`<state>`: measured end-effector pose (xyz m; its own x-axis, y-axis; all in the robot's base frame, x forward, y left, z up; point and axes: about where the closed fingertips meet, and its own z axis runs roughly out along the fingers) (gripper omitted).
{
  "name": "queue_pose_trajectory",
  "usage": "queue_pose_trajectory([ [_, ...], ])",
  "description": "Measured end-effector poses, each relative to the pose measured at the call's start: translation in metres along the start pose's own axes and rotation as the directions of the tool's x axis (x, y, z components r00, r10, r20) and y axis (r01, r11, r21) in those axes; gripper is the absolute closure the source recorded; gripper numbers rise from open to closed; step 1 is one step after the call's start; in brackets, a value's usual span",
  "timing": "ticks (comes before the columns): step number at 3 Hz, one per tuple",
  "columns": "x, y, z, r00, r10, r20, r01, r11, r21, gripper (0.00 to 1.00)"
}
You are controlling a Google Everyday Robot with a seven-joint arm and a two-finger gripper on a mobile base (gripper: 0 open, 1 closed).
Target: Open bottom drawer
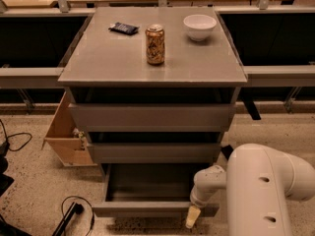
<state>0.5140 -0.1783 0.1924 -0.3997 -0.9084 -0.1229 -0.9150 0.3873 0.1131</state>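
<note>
The grey cabinet (152, 63) has three handle-less drawers. The bottom drawer (147, 209) is pulled out toward me, its plain grey inside (150, 183) showing. The two taller drawer fronts above it (150, 117) (152, 152) are pushed in. My gripper (193, 217) hangs at the right end of the bottom drawer's front, its tan fingertip pointing down over the front edge. The white arm (266, 191) fills the lower right corner.
On the cabinet top stand a can (154, 44), a white bowl (199, 26) and a small dark packet (123, 28). A light wooden box (66, 136) leans at the cabinet's left. Black cables (74, 213) lie on the speckled floor at lower left.
</note>
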Motion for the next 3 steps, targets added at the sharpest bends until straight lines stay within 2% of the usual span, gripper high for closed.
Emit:
queue_pose_trajectory([
  [1,0.020,0.043,0.027,0.999,0.037,-0.012,-0.038,0.9963,-0.076,0.16],
  [2,0.027,0.068,0.027,0.998,0.065,-0.007,-0.065,0.9933,-0.096,0.40],
  [3,0.032,0.081,0.024,0.997,0.069,-0.015,-0.071,0.9920,-0.105,0.63],
])
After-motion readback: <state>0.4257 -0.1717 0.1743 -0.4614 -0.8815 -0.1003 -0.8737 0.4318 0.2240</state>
